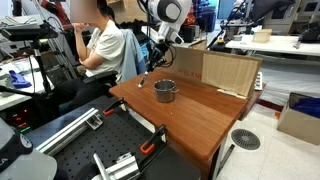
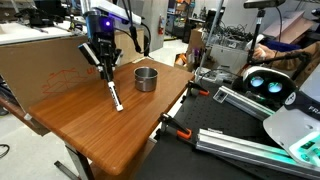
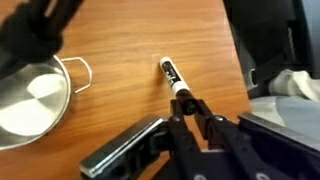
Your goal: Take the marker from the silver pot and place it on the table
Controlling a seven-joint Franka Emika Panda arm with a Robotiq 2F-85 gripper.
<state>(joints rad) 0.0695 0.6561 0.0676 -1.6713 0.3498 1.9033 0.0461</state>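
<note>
The marker was out of the silver pot and slanted steeply. Its lower tip was on, or just shy of, the table, and its upper end was pinched in the hand. From where I stood the hand looked clenched on it. The wrist view agreed: the marker ran up out of the closed fingers across bare wood, and the pot sat off to one side, apart from it and with nothing in it that I could see.

So I judged the lift done and the setting-down half done. To finish it well, the hand would need to sink and tip so the marker came closer to flat before the fingers let go. Released at that slant, the marker would likely topple and, being round, roll. I thought a slow, small opening made sense, followed by a straight rise so the fingers did not drag the marker along.

The spot itself looked sound: well in from the table's edges in an exterior view, near the pot but not touching it. A roll toward the pot would do little harm. I reckoned a roll toward the near edge was the one to guard against.
</note>
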